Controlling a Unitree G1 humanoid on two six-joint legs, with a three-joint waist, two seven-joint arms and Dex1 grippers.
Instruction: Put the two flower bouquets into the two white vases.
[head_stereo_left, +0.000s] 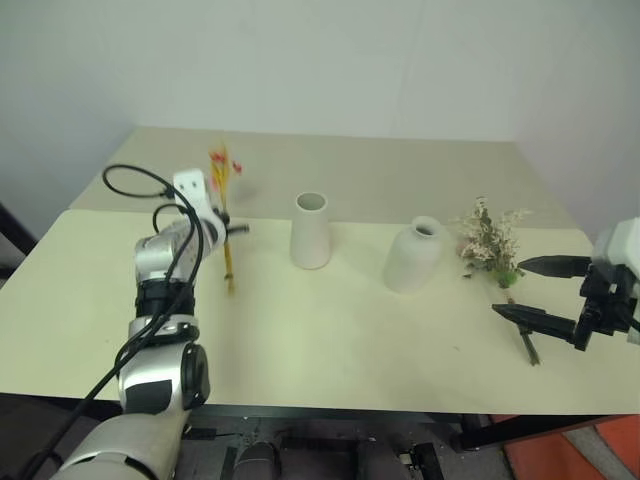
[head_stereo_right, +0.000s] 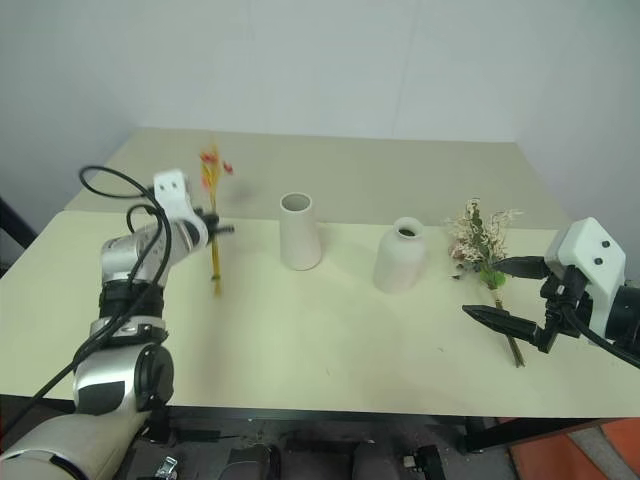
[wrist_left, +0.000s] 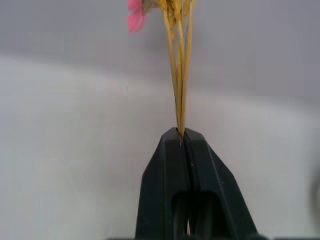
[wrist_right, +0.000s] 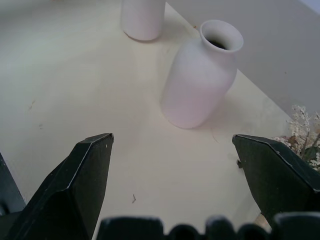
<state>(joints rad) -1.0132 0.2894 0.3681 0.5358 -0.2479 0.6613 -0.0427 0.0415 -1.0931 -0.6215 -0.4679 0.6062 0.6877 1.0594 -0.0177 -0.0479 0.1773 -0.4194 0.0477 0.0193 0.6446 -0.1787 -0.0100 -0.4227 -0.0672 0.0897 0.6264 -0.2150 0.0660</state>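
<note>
- A pale cream table (head_stereo_left: 330, 350) is set against a plain white wall (head_stereo_left: 350, 60).
- An orange-red floor patch (head_stereo_left: 575, 455) is seen below the table's right corner.

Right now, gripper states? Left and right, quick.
Left gripper: closed on the yellow-stemmed bouquet, held upright.
Right gripper: open, empty, near the cream-white bouquet.

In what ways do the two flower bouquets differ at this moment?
The yellow-stemmed bouquet is slim and upright, clamped in the shut left gripper above the table. The cream-white bouquet is bushy and lies flat on the table near the open right gripper. Neither bouquet is in a vase.
</note>
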